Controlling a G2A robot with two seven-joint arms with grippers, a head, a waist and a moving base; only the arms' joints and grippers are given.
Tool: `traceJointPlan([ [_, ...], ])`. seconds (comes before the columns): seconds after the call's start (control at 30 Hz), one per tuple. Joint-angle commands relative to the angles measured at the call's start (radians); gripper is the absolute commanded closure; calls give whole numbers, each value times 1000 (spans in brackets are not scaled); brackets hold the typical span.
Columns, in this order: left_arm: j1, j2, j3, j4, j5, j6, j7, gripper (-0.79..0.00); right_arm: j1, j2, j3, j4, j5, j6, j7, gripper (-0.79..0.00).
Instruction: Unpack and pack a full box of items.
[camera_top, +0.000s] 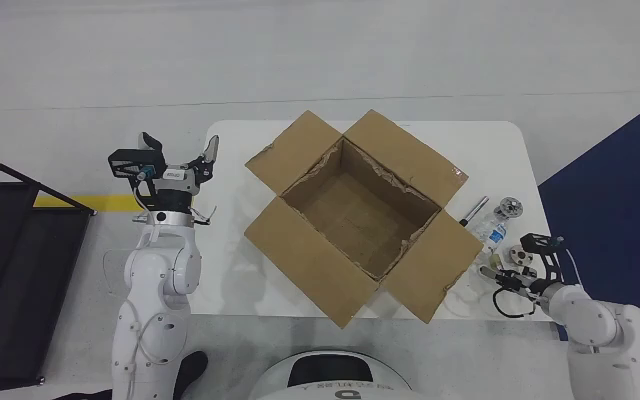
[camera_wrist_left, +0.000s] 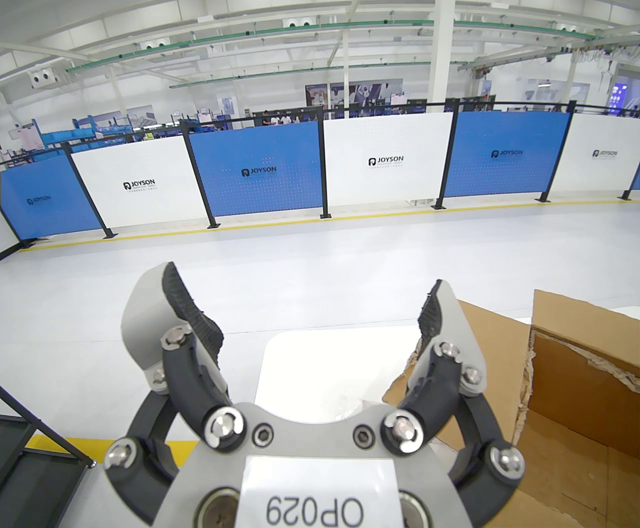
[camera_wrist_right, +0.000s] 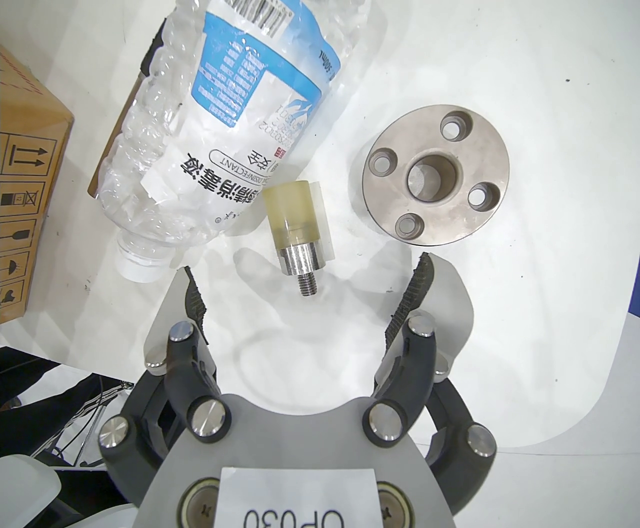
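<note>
An open cardboard box (camera_top: 355, 215) stands in the middle of the white table (camera_top: 230, 200), flaps spread, with a bare brown bottom showing. To its right lie a clear plastic bottle (camera_wrist_right: 225, 125) with a blue label, a small metal stud with a yellowish cap (camera_wrist_right: 295, 225) and a round metal flange (camera_wrist_right: 435, 175) with several holes. My right gripper (camera_wrist_right: 306, 265) hovers open just short of the stud, nothing between its fingers. My left gripper (camera_wrist_left: 305, 277) is open and empty, held up off the table's left edge (camera_top: 181, 145), facing the fence panels.
A pen (camera_top: 473, 212) and a second metal part (camera_top: 508, 208) lie farther back on the table's right side. A black rack (camera_top: 30, 260) stands on the floor at the left. The box corner (camera_wrist_right: 25, 200) is close beside the bottle.
</note>
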Motion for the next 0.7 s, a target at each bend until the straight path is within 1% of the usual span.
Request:
traceJointPlan([
  [0.0,0,0,0,0,0,0,0,-785,0,0,0,0,0,0,0,-754],
  [0.27,0,0,0,0,0,0,0,-785,0,0,0,0,0,0,0,-754],
  [0.3,0,0,0,0,0,0,0,-785,0,0,0,0,0,0,0,-785],
  [0.33,0,0,0,0,0,0,0,-785,-2,-1,-3,1,2,-4,-12,-785],
  [0.37,0,0,0,0,0,0,0,-785,-9,-1,-3,2,1,-12,-30,-785],
  [0.43,0,0,0,0,0,0,0,-785,-36,1,10,11,36,-73,-38,-785],
  [0.47,0,0,0,0,0,0,0,-785,-46,2,24,18,53,-97,-42,-760],
  [0.5,0,0,0,0,0,0,0,-785,-54,4,34,18,64,-123,-35,-477],
  [0.53,0,0,0,0,0,0,0,-785,-59,6,43,20,75,-136,-31,-388],
  [0.57,0,0,0,0,0,0,0,-785,-63,7,49,20,82,-145,-29,-376],
  [0.67,0,0,0,0,0,0,0,-785,-85,8,57,8,93,-159,-45,-376],
])
